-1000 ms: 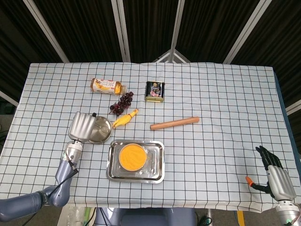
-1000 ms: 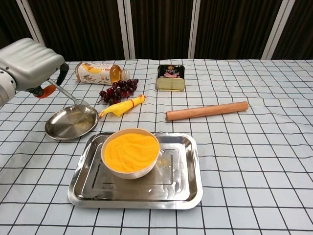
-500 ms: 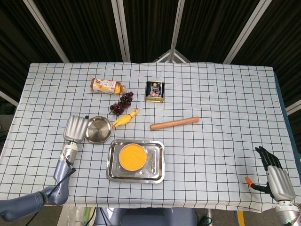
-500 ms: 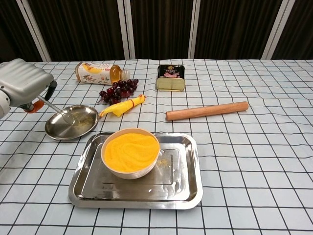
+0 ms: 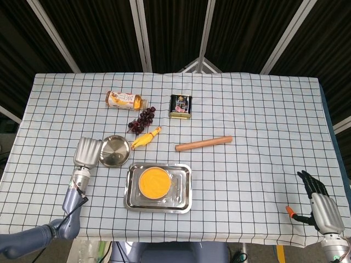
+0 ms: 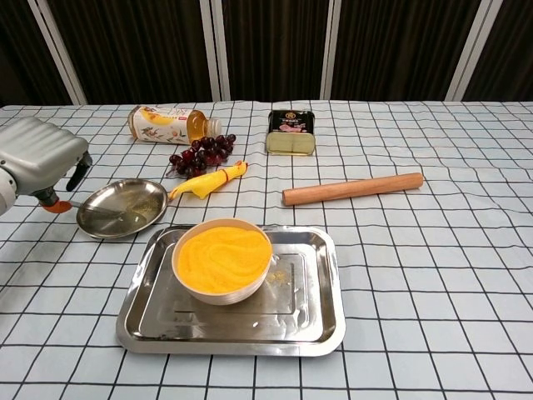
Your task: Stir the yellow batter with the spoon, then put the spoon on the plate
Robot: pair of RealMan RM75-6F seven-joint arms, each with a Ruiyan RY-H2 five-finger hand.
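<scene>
- The left hand [image 6: 37,158] gripped the spoon [image 6: 98,207], whose bowl lay in the plate [image 6: 125,208] just to its right.
- Nearer and to the right of the plate, the bowl of yellow batter [image 6: 222,258] sat in a metal tray [image 6: 308,312].
- The right hand [image 5: 321,205] hung off the table's near right corner, fingers apart, holding nothing.

left hand [image 6: 37,157] cut off by chest view edge; spoon [image 6: 96,209] handle hidden under it, grip unclear.

Left hand [image 6: 37,158] low at the table's left, fingers curled (apparently gripping); right hand [image 5: 322,205] idle, fingers apart.
</scene>
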